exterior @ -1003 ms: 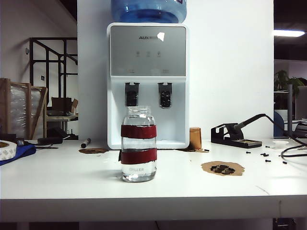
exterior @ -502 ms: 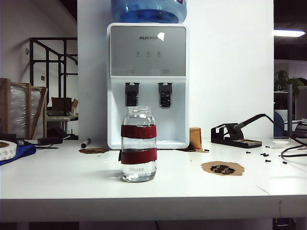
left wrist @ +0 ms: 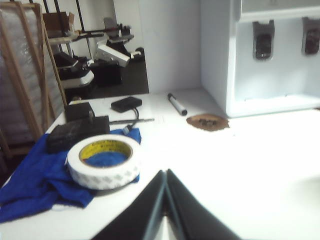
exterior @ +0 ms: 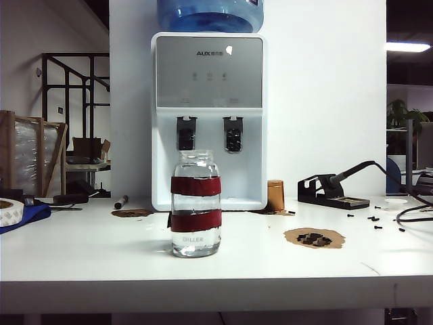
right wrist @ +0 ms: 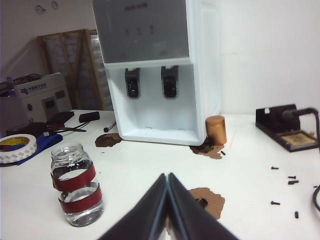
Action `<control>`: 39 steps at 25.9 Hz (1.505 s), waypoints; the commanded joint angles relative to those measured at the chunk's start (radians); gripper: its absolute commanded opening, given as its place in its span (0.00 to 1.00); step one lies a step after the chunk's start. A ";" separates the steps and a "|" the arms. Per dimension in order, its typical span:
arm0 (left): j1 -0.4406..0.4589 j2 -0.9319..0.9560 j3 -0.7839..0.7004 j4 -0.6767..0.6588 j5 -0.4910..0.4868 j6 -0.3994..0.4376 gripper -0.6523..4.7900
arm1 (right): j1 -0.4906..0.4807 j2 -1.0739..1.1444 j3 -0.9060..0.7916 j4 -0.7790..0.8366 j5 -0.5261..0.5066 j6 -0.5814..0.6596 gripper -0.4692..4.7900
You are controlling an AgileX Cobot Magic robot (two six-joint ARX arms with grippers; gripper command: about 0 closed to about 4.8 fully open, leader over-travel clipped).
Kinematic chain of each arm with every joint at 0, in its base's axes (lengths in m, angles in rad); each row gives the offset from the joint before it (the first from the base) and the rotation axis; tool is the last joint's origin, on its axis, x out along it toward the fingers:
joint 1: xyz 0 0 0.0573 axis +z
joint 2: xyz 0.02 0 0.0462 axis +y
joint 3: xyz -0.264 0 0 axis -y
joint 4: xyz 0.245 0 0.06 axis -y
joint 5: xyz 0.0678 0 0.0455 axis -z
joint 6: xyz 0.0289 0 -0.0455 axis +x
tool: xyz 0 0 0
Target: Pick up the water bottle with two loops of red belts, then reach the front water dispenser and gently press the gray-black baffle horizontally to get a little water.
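Observation:
The water bottle is a clear glass jar with two dark-red bands, standing upright on the white table in front of the water dispenser. The gray-black baffle hangs under the dispenser's left tap. Neither arm shows in the exterior view. My right gripper is shut and empty, low over the table, with the bottle off to its side and the dispenser ahead. My left gripper is shut and empty too, beside a tape roll, with the baffle far ahead.
A twin lever sits right of the baffle. A short brown cylinder stands by the dispenser's right corner. A soldering stand, loose screws and cables lie at the right. Blue cloth, a marker and black boxes lie at the left.

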 commanded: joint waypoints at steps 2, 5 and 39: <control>0.002 -0.001 -0.001 -0.058 0.003 0.006 0.11 | 0.001 0.000 -0.033 0.066 0.003 0.012 0.08; 0.002 -0.001 -0.001 -0.079 0.003 0.006 0.11 | 0.001 0.000 -0.057 0.069 0.017 0.019 0.08; 0.002 -0.001 -0.001 -0.080 0.003 0.006 0.11 | 0.001 0.000 -0.089 0.063 0.023 0.029 0.09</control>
